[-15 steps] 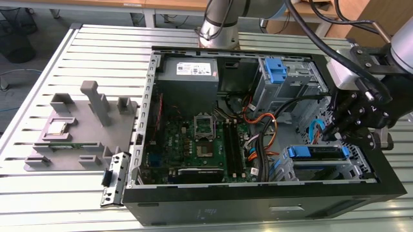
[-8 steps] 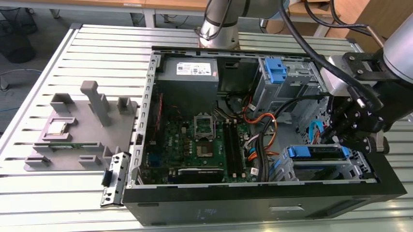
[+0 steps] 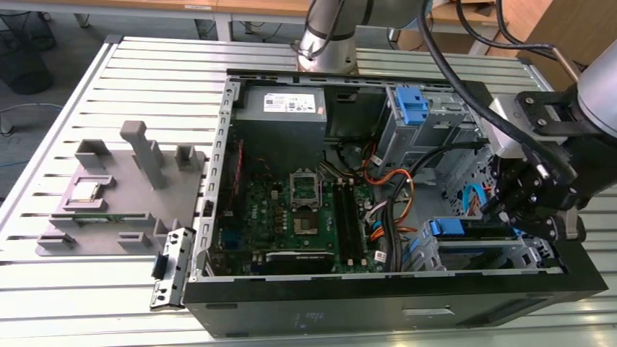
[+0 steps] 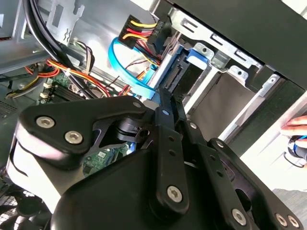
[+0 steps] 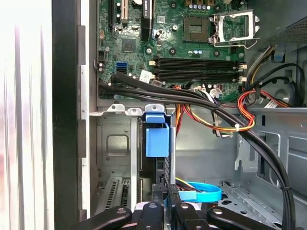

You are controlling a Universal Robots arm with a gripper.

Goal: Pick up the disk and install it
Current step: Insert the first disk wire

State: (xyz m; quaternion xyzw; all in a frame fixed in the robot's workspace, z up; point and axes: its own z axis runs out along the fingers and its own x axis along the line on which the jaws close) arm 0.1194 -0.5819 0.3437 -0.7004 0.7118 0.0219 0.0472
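While the hand (image 5: 163,203) grips the disk (image 5: 160,172) edge-on in the drive bay (image 5: 117,143), seating seems underway; pushing home likely needs straight alignment

The disk (image 5: 160,175) sits mostly hidden, perhaps inside its bay.

The work surface is a slatted aluminium table (image 3: 144,69) with parallel grooves. Beyond its far edge in the exterior view lie a grey floor (image 3: 68,32) and wooden desktops (image 3: 260,7) on white legs. Loose black cables (image 3: 24,65) hang toward the exterior view's right.
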